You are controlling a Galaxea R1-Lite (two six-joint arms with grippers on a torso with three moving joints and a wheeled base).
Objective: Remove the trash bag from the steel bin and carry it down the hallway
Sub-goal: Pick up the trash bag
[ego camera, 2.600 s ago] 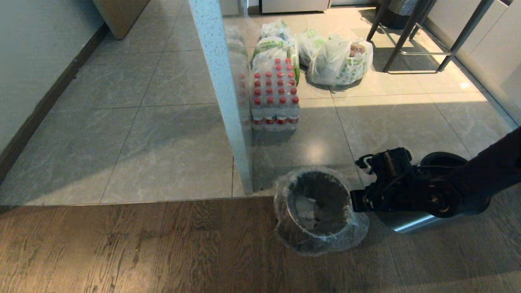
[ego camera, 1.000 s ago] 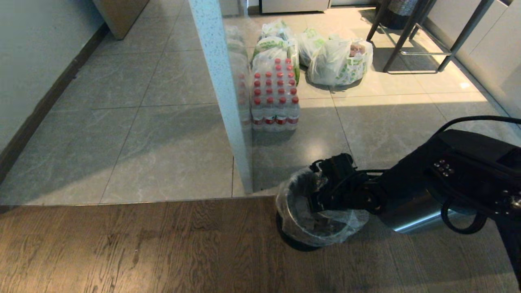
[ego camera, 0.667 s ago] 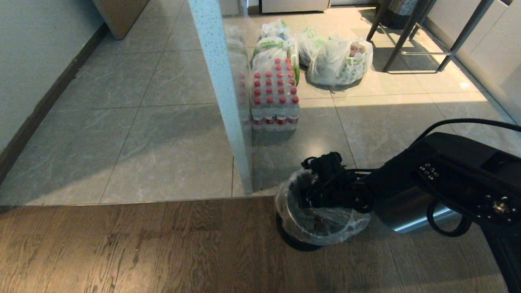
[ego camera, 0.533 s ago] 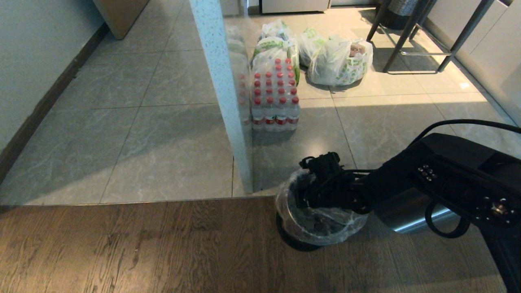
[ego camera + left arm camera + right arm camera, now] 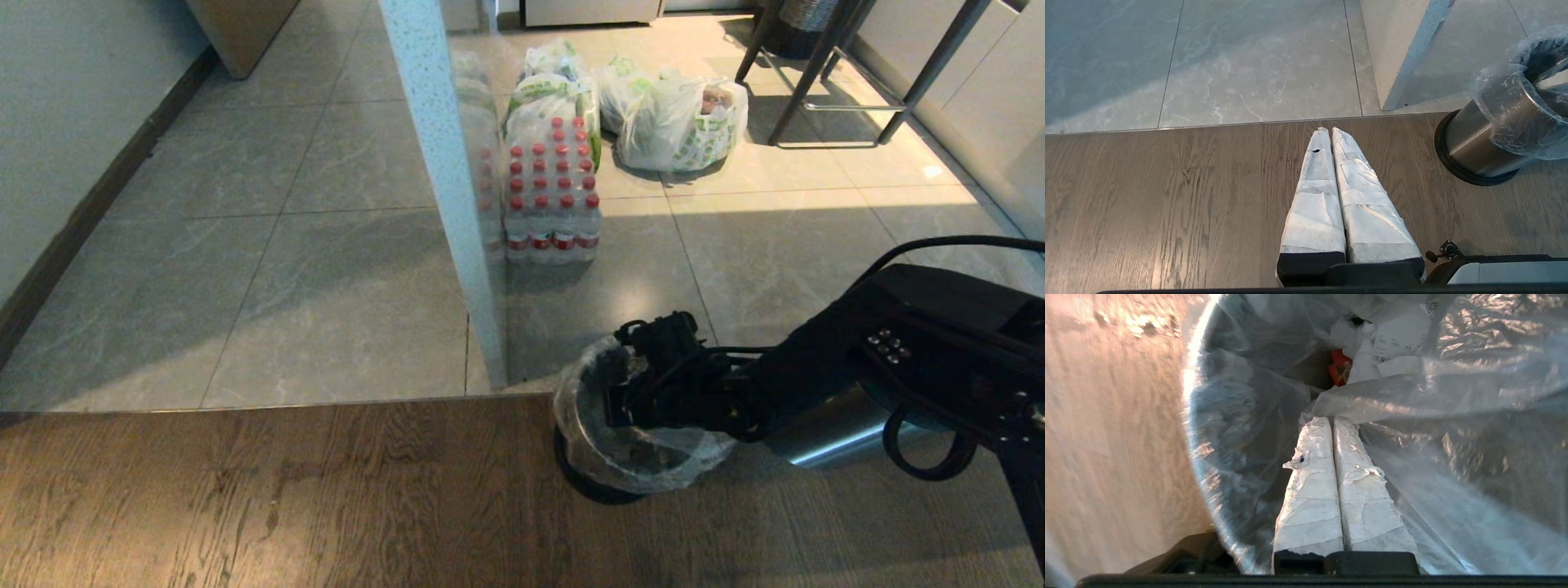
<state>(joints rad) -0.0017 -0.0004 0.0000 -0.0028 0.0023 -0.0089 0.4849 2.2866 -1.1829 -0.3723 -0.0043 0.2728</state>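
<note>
Grey marbled floor tiles [image 5: 326, 310] filled most of the head view, meeting a strip of wood-grain flooring [image 5: 245, 498] near the robot, with a speckled pale post [image 5: 445, 188] rising at the seam. Farther off sat white grocery bags with green print [image 5: 678, 122] and a shrink-wrapped pack of red-capped bottles [image 5: 551, 192]. A larger steel cylinder [image 5: 824, 433] lay partly hidden behind the right arm.

Beside the post, on the wood, stood the steel bin [image 5: 1478, 151] on its black foot ring, with the trash bag [image 5: 645, 465] inside it and its clear rim folded over the lip. Scraps of white paper and something red [image 5: 1340, 369] lay in the bottom.

The right gripper [image 5: 1331, 420] reached into the bin's mouth, its taped jaws pressed together; a fold of the liner lay right at their tips, and it looked pinched between them, though that was hard to confirm. The left gripper [image 5: 1327, 130] hung over the wood floor, well apart from the bin, jaws clenched on nothing.

By my reading the task was barely begun: the grasp seemed made, but the bag was not yet lifted out, and the carry down the hallway remained.
</note>
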